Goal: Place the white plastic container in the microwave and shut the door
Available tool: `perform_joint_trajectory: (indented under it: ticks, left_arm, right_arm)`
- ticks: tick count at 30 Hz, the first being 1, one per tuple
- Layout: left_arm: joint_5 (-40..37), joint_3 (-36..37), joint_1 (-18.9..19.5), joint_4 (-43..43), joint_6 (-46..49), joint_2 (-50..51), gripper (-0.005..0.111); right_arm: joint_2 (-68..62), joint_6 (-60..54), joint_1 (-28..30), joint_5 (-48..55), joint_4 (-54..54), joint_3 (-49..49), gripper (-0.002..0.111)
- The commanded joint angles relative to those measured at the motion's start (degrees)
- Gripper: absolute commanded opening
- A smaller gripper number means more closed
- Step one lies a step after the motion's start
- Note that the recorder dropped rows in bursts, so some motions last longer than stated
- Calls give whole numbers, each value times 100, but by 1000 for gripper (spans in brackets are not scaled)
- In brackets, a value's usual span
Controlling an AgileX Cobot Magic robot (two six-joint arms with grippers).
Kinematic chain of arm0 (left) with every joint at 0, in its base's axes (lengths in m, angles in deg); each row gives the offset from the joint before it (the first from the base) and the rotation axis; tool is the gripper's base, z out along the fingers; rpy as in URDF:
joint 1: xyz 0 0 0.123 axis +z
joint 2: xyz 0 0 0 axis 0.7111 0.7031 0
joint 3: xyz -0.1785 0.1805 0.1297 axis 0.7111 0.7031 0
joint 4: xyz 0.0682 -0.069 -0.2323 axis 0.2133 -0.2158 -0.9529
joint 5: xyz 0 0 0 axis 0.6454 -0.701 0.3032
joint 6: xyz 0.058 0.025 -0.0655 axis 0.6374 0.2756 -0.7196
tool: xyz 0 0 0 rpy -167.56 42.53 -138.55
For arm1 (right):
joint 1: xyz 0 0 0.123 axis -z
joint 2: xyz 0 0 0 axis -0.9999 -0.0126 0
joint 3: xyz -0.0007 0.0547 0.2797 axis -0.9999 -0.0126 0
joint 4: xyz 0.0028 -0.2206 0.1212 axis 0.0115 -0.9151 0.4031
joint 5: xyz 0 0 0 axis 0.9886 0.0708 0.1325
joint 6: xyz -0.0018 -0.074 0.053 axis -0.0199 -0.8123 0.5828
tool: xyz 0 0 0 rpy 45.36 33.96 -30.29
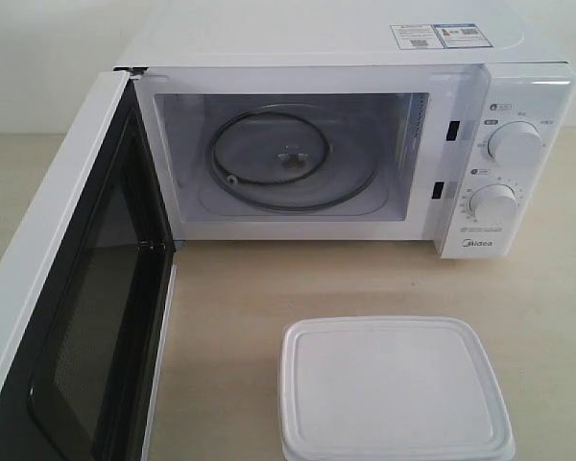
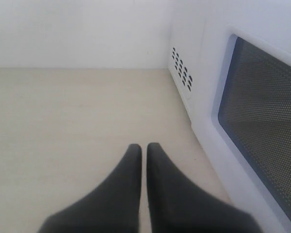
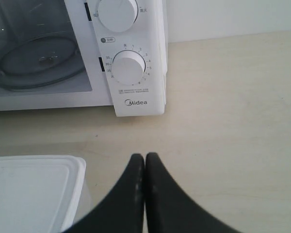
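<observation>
The white plastic container (image 1: pixel 394 389) lies lidded on the table in front of the microwave (image 1: pixel 499 106); one corner of the container (image 3: pixel 31 191) shows in the right wrist view. The door (image 1: pixel 67 279) stands swung wide open on the left, black inner frame facing in, and the glass turntable (image 1: pixel 293 158) sits bare in the cavity. My right gripper (image 3: pixel 145 156) is shut and empty, over the table beside the container, facing the dials (image 3: pixel 128 68). My left gripper (image 2: pixel 143 146) is shut and empty, beside the door's outer face with its dark window (image 2: pixel 266 131). Neither gripper shows in the exterior view.
The light wooden table (image 1: pixel 230 317) runs under everything, and a white wall (image 2: pixel 77 29) stands behind it. The microwave's top carries stickers (image 1: pixel 442 36). The open door juts out toward the front left of the table.
</observation>
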Motion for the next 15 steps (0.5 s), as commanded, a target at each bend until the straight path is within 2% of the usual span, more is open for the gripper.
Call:
perform_joint_trajectory:
  ticks: [1, 9, 15]
  left_arm:
    - [-6, 20, 12, -41, 1, -19, 4]
    - [-6, 20, 12, -41, 1, -19, 4]
    - [-6, 20, 12, -41, 1, -19, 4]
  right_arm:
    - [28, -18, -6, -29, -31, -1, 0]
    - [28, -17, -6, -101, -31, -1, 0]
    - [28, -17, -6, -779, -31, -1, 0]
